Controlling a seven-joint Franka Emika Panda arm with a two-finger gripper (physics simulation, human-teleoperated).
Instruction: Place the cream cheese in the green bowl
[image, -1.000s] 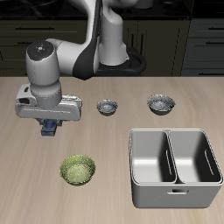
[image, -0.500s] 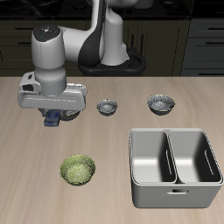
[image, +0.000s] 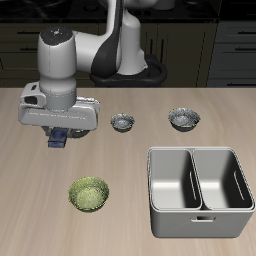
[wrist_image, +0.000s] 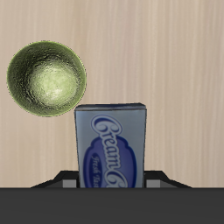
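Note:
My gripper (image: 59, 139) hangs above the table, shut on the cream cheese (image: 60, 138), a small dark blue box lifted off the surface. The wrist view shows that cream cheese (wrist_image: 110, 143) close up, with white lettering on its blue label, its near end between my fingers. The green bowl (image: 89, 194) is a round yellow-green bowl on the table, nearer the front edge than my gripper and apart from it. In the wrist view the green bowl (wrist_image: 47, 79) lies beyond the box, empty.
Two small grey metallic bowls (image: 122, 123) (image: 184, 119) sit farther back on the table. A grey two-compartment metal bin (image: 198, 190) stands near the front edge, beside the green bowl.
The gripper rose with the cream cheese over the first half second and shifted slightly. In the last half second it barely moved.

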